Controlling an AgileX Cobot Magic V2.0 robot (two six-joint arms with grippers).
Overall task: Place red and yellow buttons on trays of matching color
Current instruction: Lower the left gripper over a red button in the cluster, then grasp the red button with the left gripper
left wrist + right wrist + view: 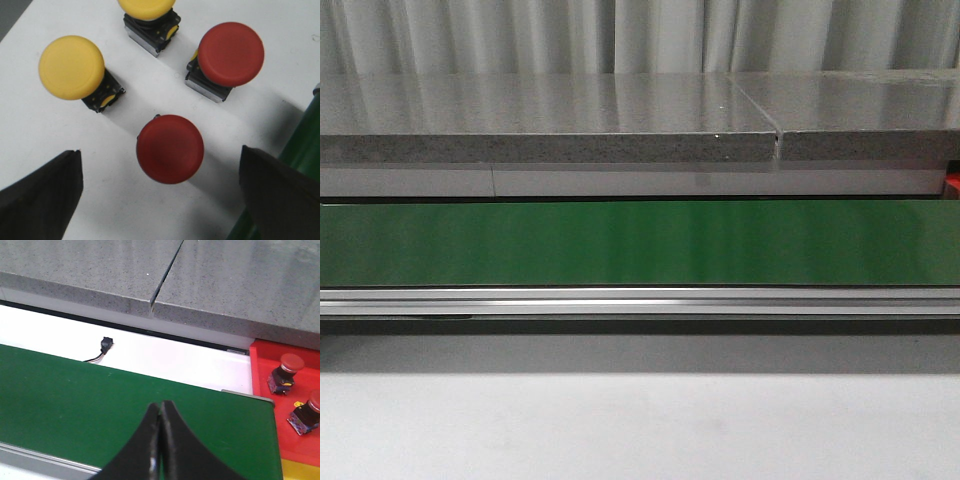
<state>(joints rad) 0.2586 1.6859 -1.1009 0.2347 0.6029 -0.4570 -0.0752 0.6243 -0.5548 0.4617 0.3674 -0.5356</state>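
Observation:
In the left wrist view, two red buttons [170,148] [230,54] and two yellow buttons [71,67] [146,7] stand on a white surface. My left gripper [160,187] is open above them, its fingers wide on either side of the nearer red button and apart from it. In the right wrist view my right gripper [160,407] is shut with nothing in it, over the green belt [75,400]. Beyond the belt's end lies a red tray [262,365] with two red buttons [290,365] [312,405] in it, and a strip of yellow tray [300,470] beside it.
The front view shows the green conveyor belt [640,242], its metal rail [640,300], a grey stone slab [550,115] behind and pale table [640,420] in front; no gripper there. A small black connector [106,342] with a wire lies on the white strip behind the belt.

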